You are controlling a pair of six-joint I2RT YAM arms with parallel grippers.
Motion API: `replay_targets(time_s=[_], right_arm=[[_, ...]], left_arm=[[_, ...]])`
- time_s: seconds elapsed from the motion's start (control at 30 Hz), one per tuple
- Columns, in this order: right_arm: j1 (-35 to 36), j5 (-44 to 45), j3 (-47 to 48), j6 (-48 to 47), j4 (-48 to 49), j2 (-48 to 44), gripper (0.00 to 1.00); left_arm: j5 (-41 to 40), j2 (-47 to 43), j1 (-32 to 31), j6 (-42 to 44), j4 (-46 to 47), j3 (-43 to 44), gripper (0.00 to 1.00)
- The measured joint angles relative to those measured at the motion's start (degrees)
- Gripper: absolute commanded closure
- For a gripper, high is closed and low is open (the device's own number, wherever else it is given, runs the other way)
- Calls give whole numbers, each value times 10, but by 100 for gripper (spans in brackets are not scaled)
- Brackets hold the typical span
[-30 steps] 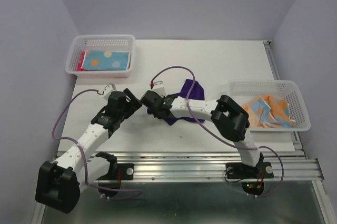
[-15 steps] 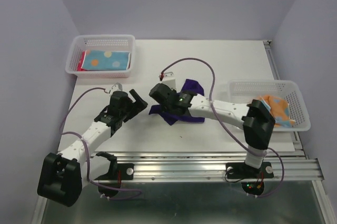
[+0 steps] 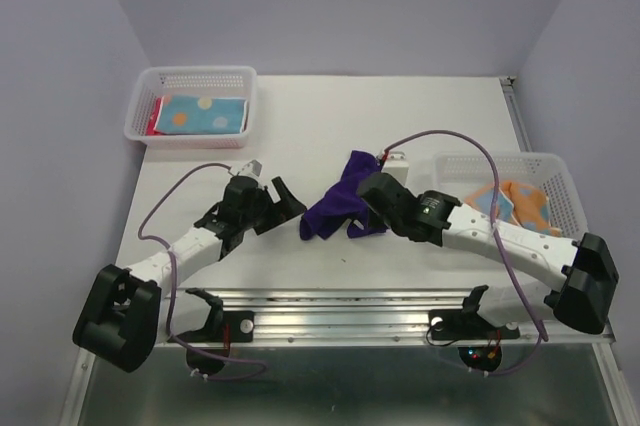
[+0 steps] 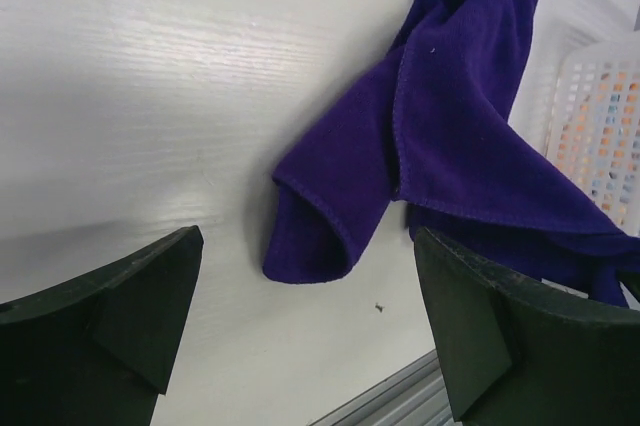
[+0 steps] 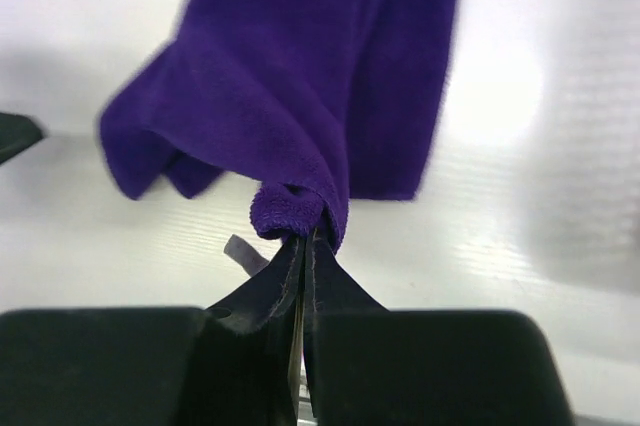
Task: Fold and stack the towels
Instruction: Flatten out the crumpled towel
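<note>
A dark purple towel (image 3: 340, 204) lies crumpled on the white table, partly lifted. My right gripper (image 3: 368, 198) is shut on a bunched edge of it (image 5: 300, 208), and the cloth hangs ahead of the fingers. My left gripper (image 3: 288, 200) is open, just left of the towel's low corner (image 4: 312, 246), not touching it. A folded light blue dotted towel (image 3: 203, 114) lies on a magenta-pink one (image 3: 156, 116) in the far left basket. Orange patterned and light blue towels (image 3: 518, 203) lie loose in the right basket.
A white mesh basket (image 3: 190, 79) stands at the far left. Another white mesh basket (image 3: 560, 178) stands at the right, also in the left wrist view (image 4: 600, 106). A metal rail (image 3: 380, 304) runs along the table's near edge.
My right arm swung right and stretched out, dragging the purple towel right and lifting it. My left gripper moved right after the towel and stays open.
</note>
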Motion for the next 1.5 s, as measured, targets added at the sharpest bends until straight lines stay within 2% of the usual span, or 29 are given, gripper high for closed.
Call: replay_targets(time_s=[0.1,0.27,0.37,0.57,0.8,0.9,1.17,1.27,1.5], right_arm=[[-28,-2,-49,31,-28,-23,97],[-96,-6,-125,62,-66,-111,96],[-97,-24,-140,64,-62,-139,96],[-97,-74,-174,59,-26,-125,94],[-97,-91,-197,61,-10,-127,94],[-97,-95,-209,61,-5,-132,94],[-97,-101,-218,61,-3,-150,94],[-97,-101,-218,60,-4,-157,94],[-97,-102,-221,60,-5,-170,94]], left_arm=[[4,5,-21,0,9,-6,2],[10,34,-66,-8,23,-12,2],[17,45,-104,-16,33,-18,4],[23,61,-154,-18,40,-7,4],[26,68,-233,-3,44,74,4],[28,100,-250,0,57,112,4],[31,260,-250,-3,81,143,7],[37,268,-235,-6,89,150,7],[34,266,-151,-3,92,143,7]])
